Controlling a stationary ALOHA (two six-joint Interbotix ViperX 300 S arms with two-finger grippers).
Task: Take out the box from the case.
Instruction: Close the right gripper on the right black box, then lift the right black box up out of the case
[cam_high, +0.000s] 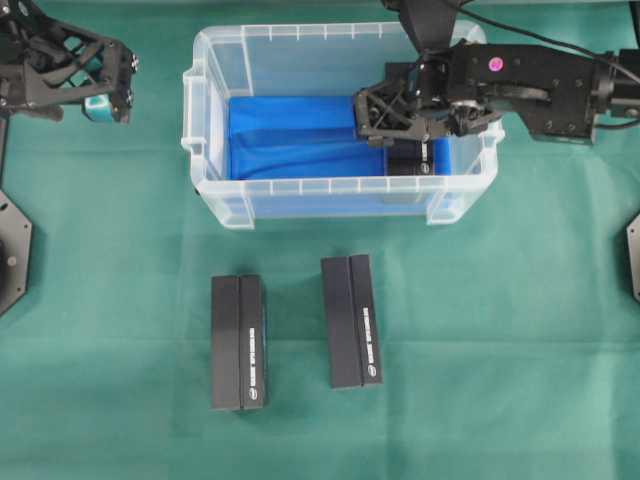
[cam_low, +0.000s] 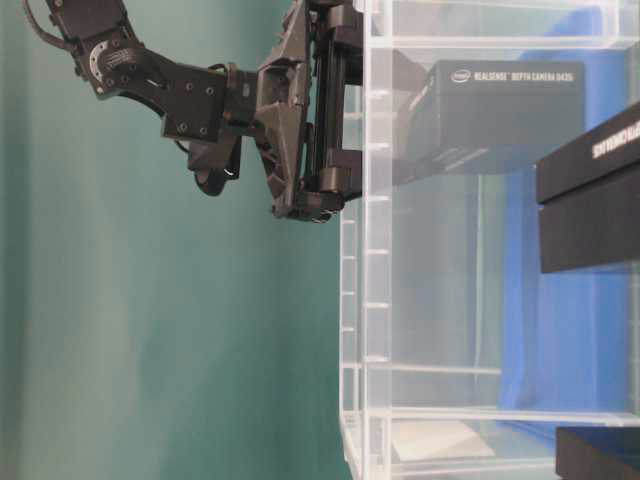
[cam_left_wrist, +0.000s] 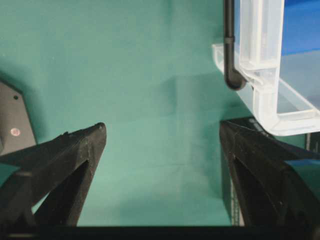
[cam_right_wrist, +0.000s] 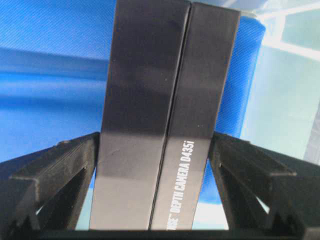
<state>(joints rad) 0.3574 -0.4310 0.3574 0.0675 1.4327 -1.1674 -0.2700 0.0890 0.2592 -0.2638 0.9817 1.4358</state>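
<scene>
We see the case (cam_high: 215, 190) as clear, glossy plastic with smooth ribbed walls, and its blue lining (cam_high: 290, 140) looks like finely woven cloth. The box (cam_right_wrist: 160, 115) inside is matt black card with small white print, like the two boxes (cam_high: 238, 342) on the table. The table cover (cam_high: 500, 350) is green cloth, matt, slightly creased. The right gripper (cam_right_wrist: 155, 200) fingers are matt black plastic.
</scene>
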